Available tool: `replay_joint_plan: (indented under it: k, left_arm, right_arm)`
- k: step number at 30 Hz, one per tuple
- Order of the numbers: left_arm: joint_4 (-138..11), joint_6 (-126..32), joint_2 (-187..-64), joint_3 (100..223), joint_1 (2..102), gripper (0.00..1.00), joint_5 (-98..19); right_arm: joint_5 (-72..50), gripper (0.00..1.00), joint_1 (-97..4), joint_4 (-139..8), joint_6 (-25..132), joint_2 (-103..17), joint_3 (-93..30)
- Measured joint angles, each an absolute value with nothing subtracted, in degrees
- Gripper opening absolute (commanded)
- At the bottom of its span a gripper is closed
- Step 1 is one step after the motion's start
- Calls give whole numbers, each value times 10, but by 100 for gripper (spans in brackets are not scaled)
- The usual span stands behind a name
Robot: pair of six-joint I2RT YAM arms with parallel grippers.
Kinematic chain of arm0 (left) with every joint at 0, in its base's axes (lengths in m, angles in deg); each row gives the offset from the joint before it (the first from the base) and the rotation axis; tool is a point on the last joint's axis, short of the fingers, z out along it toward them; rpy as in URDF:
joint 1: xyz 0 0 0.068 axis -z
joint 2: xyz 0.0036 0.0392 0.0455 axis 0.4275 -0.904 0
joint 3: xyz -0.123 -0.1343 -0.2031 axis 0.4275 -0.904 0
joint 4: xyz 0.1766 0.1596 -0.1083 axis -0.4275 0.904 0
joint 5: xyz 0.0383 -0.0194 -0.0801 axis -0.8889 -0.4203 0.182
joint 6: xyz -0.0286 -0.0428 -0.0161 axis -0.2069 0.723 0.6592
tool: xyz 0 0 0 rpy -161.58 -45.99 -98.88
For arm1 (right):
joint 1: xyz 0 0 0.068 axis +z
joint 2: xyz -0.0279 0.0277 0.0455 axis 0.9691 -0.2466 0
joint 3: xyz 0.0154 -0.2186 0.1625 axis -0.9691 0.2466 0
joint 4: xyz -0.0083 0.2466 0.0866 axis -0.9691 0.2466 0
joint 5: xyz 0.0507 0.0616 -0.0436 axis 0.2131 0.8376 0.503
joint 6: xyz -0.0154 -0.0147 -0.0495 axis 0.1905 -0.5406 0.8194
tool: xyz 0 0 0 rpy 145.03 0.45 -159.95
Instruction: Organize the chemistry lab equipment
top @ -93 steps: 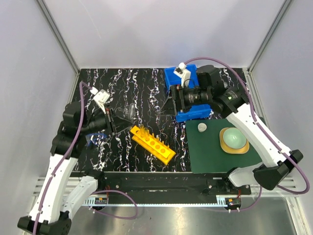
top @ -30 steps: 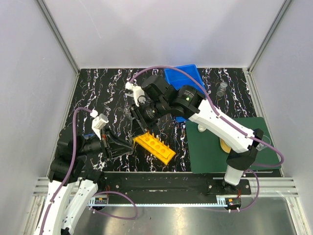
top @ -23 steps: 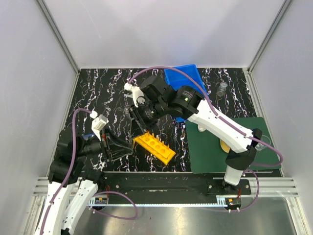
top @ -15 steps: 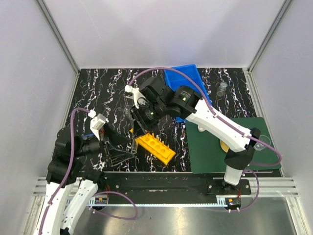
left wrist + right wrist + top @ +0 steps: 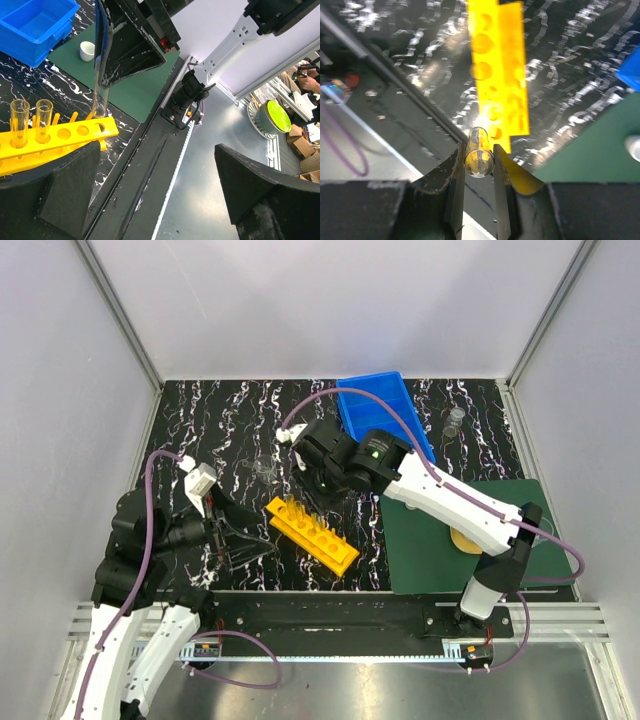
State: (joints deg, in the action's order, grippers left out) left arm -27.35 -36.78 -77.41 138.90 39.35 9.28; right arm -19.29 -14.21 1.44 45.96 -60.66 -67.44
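Right gripper (image 5: pixel 479 167) pinches a glass test tube (image 5: pixel 98 95) upright, its lower end at the end hole of the yellow rack (image 5: pixel 312 535), seemingly not yet seated. Two tubes (image 5: pixel 20 122) already stand at the rack's other end. Left gripper (image 5: pixel 160 200) gapes wide and empty nearby. A small beaker (image 5: pixel 455 420) near the blue bin (image 5: pixel 385 410) and the white piece (image 5: pixel 87 50) look unsorted yet.
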Motion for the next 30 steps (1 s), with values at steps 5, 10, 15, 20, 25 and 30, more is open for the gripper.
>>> replay_joint_plan:
  k: [5, 10, 15, 20, 25, 30]
  left_arm:
    - [-269, -372, -782, 1389, 393, 99, 85]
    - [-269, -374, -788, 1389, 395, 99, 81]
    - [-269, -377, -795, 1389, 395, 99, 75]
    - [-269, -378, -796, 1389, 395, 99, 72]
    - [-269, -379, -799, 1389, 396, 99, 71]
    - [-269, -381, -801, 1389, 398, 99, 69]
  right_arm:
    - [-290, 0, -142, 9, 467, -560, -596]
    - [-362, 0, -142, -30, 467, -504, -507]
    - [-404, 0, -142, -100, 466, -478, -424]
    - [-419, 0, -144, -176, 458, -464, -358]
    - [-416, 0, -150, -233, 448, -461, -328]
    - [-409, 0, -153, -262, 438, -461, -317]
